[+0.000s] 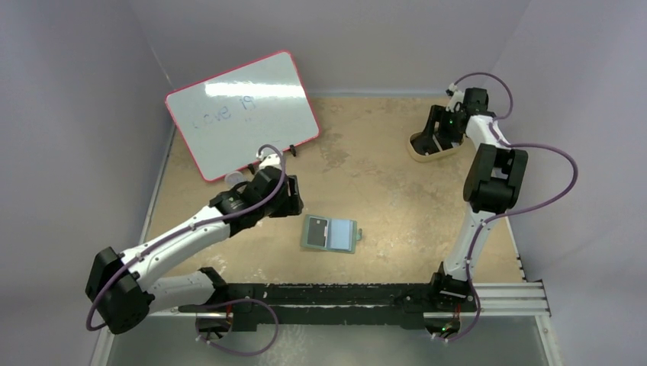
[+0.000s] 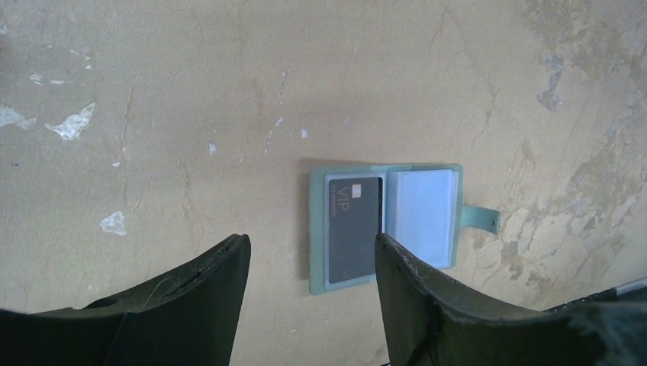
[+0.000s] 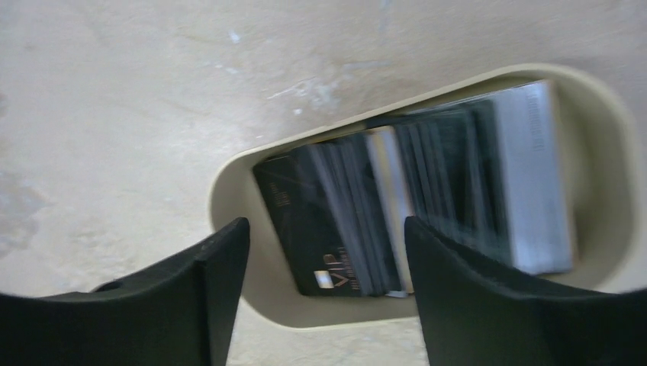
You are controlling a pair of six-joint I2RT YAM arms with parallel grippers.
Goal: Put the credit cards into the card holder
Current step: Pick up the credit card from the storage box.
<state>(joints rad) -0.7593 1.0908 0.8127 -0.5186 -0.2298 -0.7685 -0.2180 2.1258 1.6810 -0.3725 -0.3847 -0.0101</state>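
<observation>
**Two reaches, jaws wide on both**

Near the bases, the holder [image 1: 329,233] lies open on the worktop [image 1: 381,175], one dark card [image 2: 353,229] in its left pocket. The left arm [image 1: 183,232] stretches low, left jaws open and empty just left of it. The right arm [image 1: 494,179], elbow folded high, reaches far right, right jaws open and empty over a tray [image 3: 603,175] stacked with cards [image 3: 412,206].

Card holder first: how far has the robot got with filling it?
One dark card already sits in one side of the open card holder. Right now the right gripper hangs open over the tan tray, gripping nothing yet, and the left gripper hovers open near the holder. Left to do: the stack of cards in the tray.
</observation>
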